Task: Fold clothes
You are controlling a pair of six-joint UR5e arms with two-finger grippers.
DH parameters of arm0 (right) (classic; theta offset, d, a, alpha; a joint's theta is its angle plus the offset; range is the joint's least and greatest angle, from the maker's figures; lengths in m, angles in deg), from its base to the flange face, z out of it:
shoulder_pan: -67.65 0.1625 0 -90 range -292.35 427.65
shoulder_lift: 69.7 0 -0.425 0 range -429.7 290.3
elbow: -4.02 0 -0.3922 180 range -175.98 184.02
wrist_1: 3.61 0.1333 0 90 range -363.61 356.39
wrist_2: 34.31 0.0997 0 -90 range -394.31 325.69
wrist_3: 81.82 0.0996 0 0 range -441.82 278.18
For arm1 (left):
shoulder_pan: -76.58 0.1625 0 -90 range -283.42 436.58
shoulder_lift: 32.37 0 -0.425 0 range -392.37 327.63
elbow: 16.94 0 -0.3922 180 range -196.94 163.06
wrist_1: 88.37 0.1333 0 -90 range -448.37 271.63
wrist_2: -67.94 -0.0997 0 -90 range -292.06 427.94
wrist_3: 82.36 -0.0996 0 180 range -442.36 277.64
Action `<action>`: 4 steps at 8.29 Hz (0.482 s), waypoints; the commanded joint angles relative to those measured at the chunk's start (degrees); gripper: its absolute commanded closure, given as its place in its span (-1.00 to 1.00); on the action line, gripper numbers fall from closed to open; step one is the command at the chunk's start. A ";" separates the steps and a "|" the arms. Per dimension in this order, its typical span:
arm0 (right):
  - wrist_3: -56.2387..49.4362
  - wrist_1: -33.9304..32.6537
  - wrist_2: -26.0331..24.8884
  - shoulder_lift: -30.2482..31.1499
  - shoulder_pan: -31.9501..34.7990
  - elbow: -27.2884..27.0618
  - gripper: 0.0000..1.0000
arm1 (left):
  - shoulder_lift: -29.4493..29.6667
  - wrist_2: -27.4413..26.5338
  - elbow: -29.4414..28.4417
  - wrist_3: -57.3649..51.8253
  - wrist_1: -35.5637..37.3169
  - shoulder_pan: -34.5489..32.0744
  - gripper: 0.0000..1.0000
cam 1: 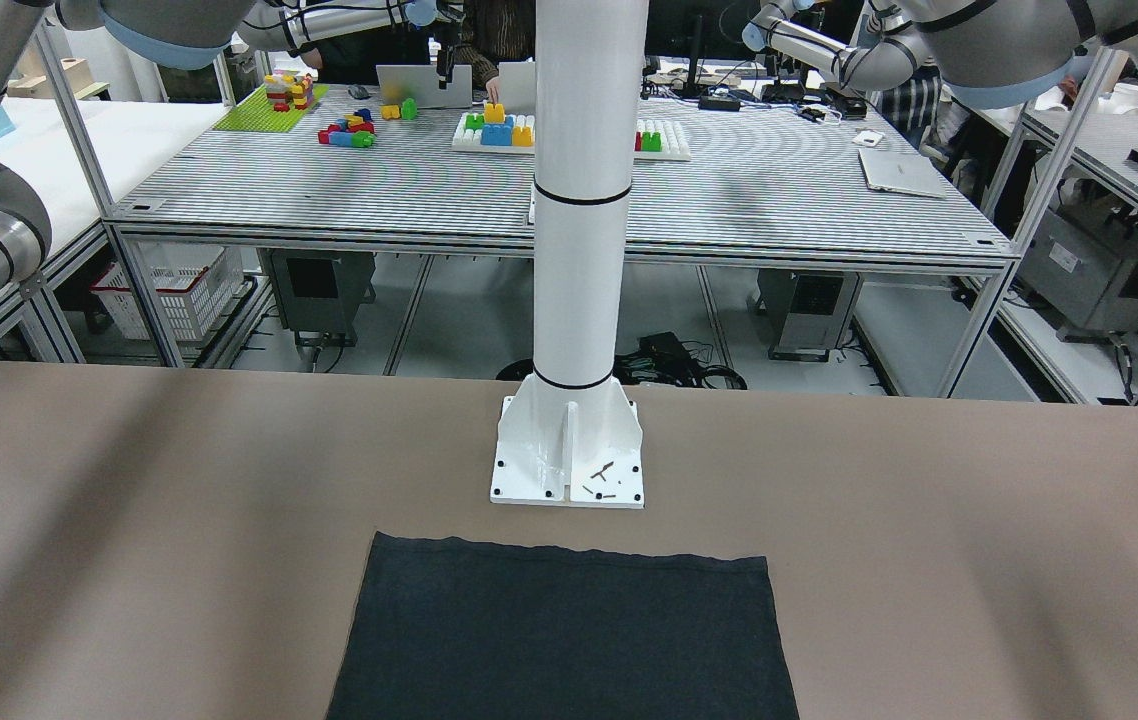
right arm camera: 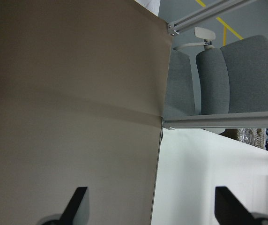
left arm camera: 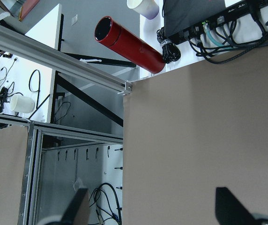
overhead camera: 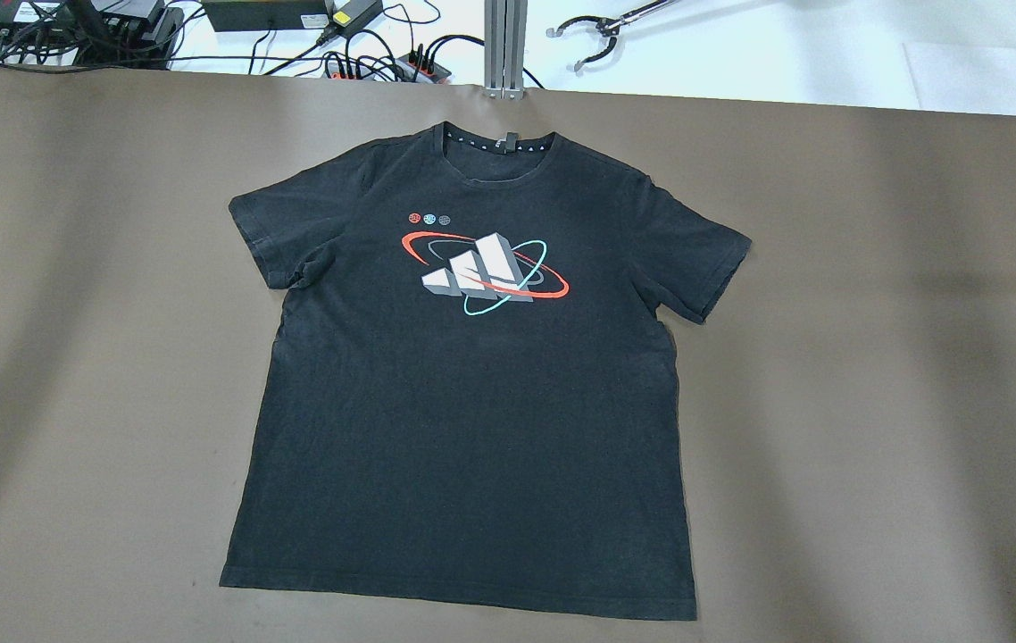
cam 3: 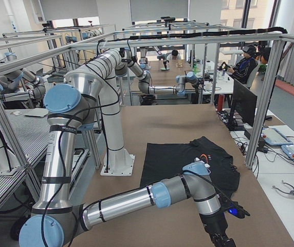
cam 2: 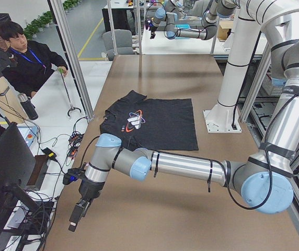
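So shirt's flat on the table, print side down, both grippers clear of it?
Print side up: the overhead exterior view shows the logo on top. The shirt is flat on the table; left gripper and right gripper are clear of it.

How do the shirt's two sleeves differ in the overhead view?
The left-of-view sleeve puckers near its underarm; the right-of-view sleeve lies smooth. The left-of-view sleeve looks shorter; the right-of-view sleeve reaches farther out. Both lie unfolded on the table.

Aluminium-framed workbenches [cam 1: 409,190], grey office chairs [right arm camera: 213,75], grey floor [cam 2: 84,49], white basket [cam 1: 174,290] under one bench
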 commanded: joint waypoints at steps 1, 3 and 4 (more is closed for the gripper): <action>1.36 2.29 0.69 -0.08 -1.35 0.66 -0.89 | 2.41 3.18 -1.24 0.03 -1.69 2.35 -0.89; 1.54 5.54 0.95 -2.34 -5.29 5.11 -0.87 | 4.17 7.23 -1.77 1.07 -2.04 6.56 -0.90; 1.71 5.91 1.12 -6.36 -7.40 9.23 -0.86 | 5.57 11.34 -2.38 1.95 -2.91 9.28 -0.89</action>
